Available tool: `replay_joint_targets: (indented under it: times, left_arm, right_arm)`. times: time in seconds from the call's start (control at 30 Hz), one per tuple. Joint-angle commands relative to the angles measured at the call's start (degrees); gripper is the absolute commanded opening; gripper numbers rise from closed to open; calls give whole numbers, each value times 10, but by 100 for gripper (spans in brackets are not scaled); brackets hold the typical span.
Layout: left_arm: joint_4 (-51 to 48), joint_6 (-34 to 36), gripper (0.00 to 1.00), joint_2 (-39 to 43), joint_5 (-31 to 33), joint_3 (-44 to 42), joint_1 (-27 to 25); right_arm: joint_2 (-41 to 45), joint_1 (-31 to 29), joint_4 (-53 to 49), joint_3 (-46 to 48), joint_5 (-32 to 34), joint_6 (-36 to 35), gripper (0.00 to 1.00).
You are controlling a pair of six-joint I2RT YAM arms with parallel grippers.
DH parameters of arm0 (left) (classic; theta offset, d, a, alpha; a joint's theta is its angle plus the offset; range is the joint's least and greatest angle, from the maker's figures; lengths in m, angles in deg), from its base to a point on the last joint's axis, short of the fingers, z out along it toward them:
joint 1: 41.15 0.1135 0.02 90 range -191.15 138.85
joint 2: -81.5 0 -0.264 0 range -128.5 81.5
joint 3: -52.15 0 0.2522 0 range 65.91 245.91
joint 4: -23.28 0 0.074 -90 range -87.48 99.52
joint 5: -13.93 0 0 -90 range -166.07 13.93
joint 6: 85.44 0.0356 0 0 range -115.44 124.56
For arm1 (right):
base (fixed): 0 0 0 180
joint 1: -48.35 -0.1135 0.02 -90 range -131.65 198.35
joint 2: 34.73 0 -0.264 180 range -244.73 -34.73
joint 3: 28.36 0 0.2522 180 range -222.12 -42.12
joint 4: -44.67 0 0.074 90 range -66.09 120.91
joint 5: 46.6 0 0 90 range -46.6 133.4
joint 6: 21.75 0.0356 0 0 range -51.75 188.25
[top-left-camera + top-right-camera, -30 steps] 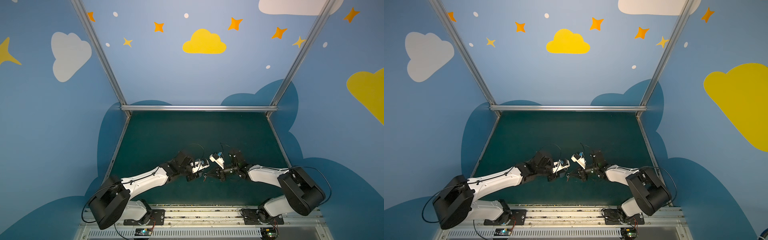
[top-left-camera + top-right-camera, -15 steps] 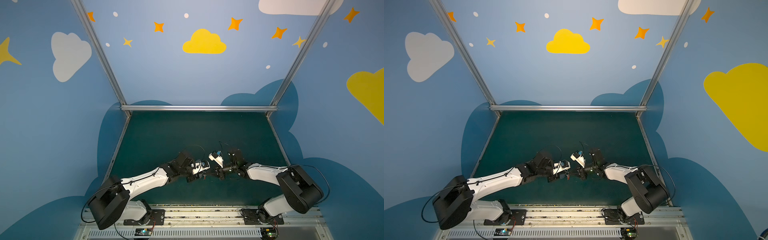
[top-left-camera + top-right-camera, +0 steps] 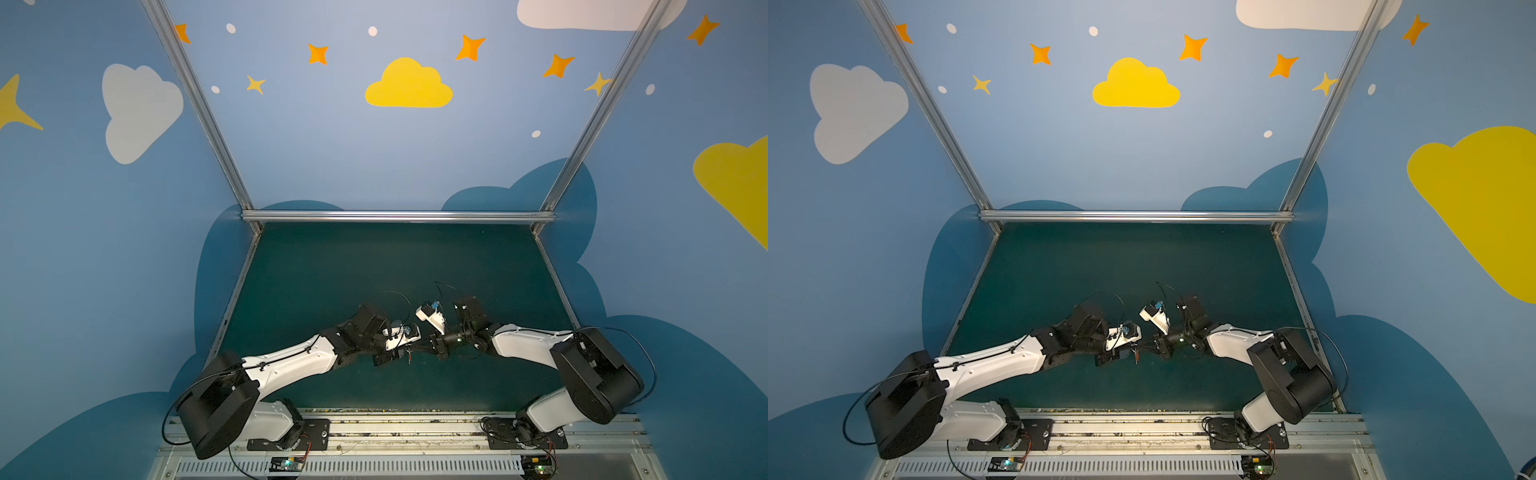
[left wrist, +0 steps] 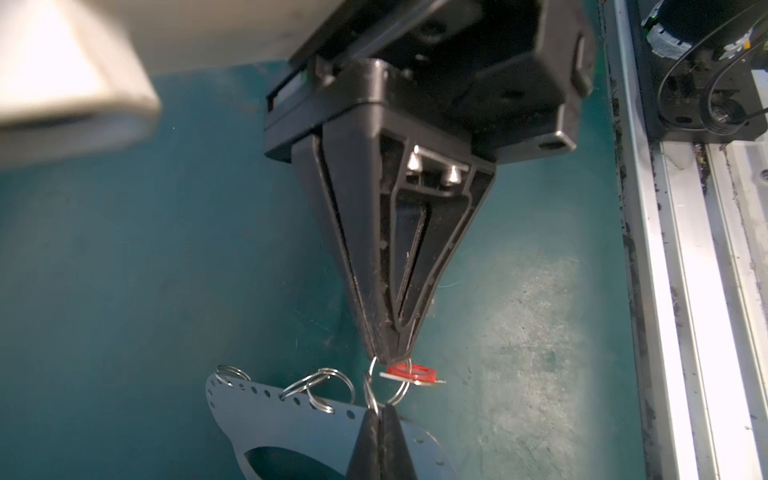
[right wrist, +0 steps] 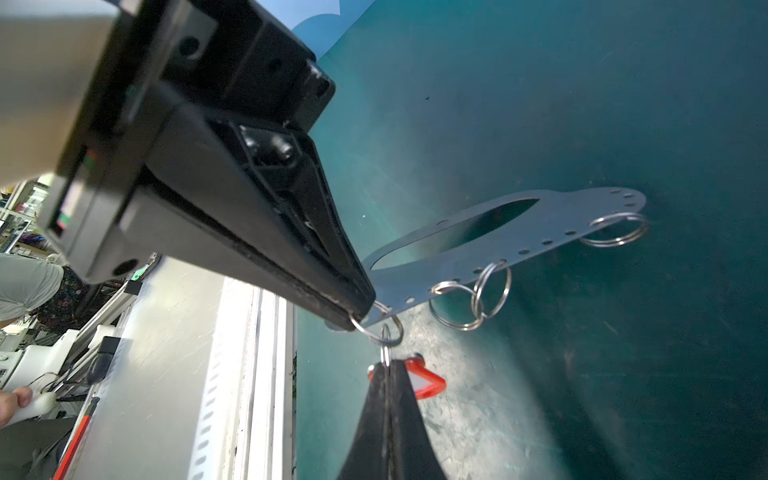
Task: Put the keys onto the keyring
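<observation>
The right tool (image 5: 388,368) is closed fully on the keys (image 5: 432,384), one small silver metal key with a red-orange rectangular plastic tag, at the front middle of the green bench (image 5: 540,124). Just beyond, the thin silver wire keyring (image 5: 377,330) is pinched by the fully closed left tool (image 5: 358,312), at the edge of the flat grey holed plate (image 5: 582,210). The wire could be lost from the tips, or the plate swung aside, if the key is pushed at a wrong angle. Against the picture one second earlier, the right tool has been brought nearer to the left one
</observation>
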Motion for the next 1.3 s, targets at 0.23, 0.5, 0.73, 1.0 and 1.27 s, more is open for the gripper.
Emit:
replay_joint_targets:
  times: [0.23, 0.5, 0.73, 1.0, 1.27]
  left_arm:
    - [-24, 10, 4, 9, -27, 0, -4]
    - [-24, 10, 4, 12, -23, 0, -5]
    - [-27, 9, 4, 15, 11, -3, -4]
    - [-8, -11, 4, 4, 76, -8, 8]
    - [17, -64, 4, 6, 45, 2, 50]
  right_arm:
    - [49, 14, 45, 12, 22, 13, 0]
    - [65, 25, 50, 19, 26, 15, 0]
    - [71, -9, 25, 30, 72, -25, 0]
    - [149, -35, 81, 93, 233, -63, 0]
    - [196, -33, 31, 66, 165, -53, 0]
